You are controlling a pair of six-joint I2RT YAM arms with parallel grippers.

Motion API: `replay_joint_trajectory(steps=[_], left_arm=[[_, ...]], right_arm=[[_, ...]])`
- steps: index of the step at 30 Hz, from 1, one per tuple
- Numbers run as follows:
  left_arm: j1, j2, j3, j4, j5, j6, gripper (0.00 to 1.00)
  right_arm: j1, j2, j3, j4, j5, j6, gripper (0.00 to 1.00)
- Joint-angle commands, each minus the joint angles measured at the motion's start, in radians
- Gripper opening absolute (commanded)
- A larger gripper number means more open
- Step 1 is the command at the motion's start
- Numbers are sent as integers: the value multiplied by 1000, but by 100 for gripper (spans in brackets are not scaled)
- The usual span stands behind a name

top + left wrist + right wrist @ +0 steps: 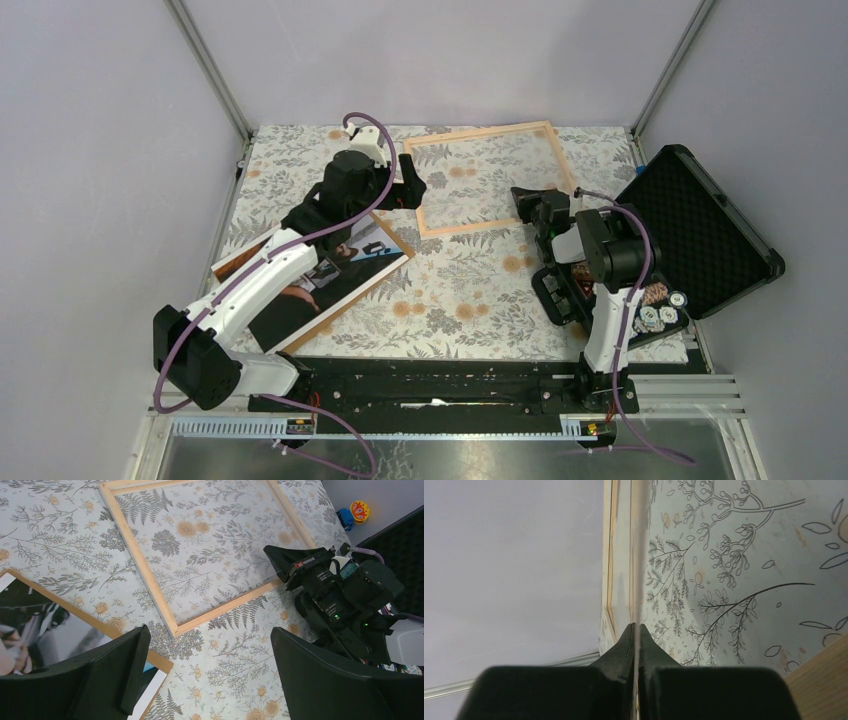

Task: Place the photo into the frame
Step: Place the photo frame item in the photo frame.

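- Left gripper (411,187) hovers with its fingers (115,675) spread wide, holding nothing.
- Photo (372,264) lies face up to its left. Much of it is hidden under the left arm, and the wrist view cuts it off.
- Frame (145,575) lies flat just ahead of that gripper, its near-right corner hidden behind the right gripper (638,630).
- Right gripper is pressed together on a thin clear sheet (639,555), seen edge-on.
- White label (336,564) on that arm is too small to read.
- Black case (700,230) lies open to its right.
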Motion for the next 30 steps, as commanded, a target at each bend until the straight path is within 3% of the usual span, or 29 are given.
replay_joint_trajectory(steps=[1, 14, 18, 24, 30], left_arm=[[-4, -30, 24, 34, -13, 15, 99], [-6, -28, 23, 35, -12, 16, 99], [-6, -27, 22, 37, -13, 16, 99], [-6, -27, 24, 37, -13, 16, 99], [-7, -28, 21, 38, -13, 16, 99]], right_arm=[[17, 21, 23, 105, -18, -22, 0], [17, 77, 18, 223, -57, -68, 1], [15, 89, 45, 165, -70, -44, 27], [31, 102, 100, 122, -109, -25, 42], [40, 153, 153, 137, -118, 31, 33]])
